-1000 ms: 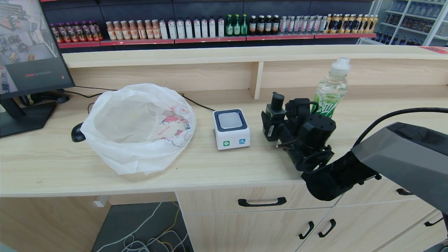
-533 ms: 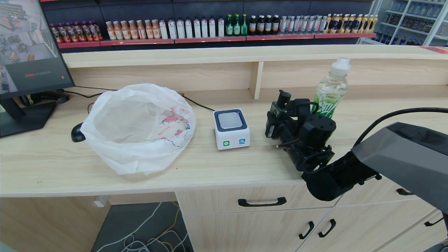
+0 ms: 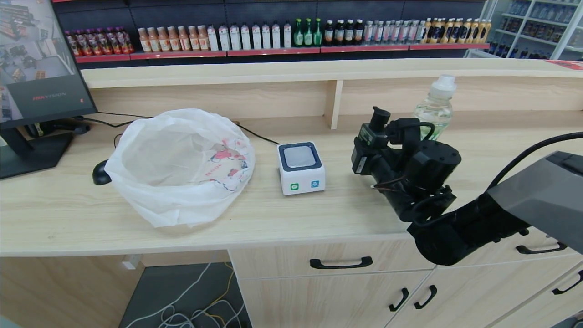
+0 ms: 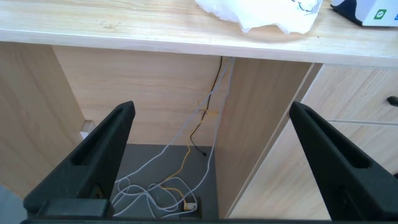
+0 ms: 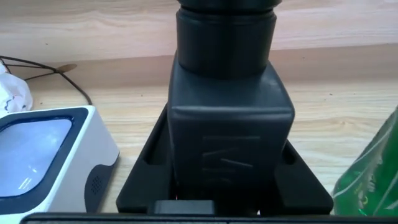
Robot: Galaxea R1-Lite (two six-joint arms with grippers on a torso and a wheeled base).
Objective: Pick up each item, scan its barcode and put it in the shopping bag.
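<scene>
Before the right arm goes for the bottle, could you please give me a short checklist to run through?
1. Bottle upright on the counter: ok.
2. Bottle held by right gripper: not ok, it stands beside the gripper.
3. Bottle's barcode located: cannot tell.
4. Scanner window uncovered, facing up: ok.
5. Shopping bag mouth open: ok.
6. Left gripper open, in front of the counter edge: ok.

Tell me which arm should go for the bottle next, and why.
Right, most likely. The right end effector is over the counter, close beside the bottle. The left end effector is open in front of the counter's edge, facing cables, far from it.
</scene>
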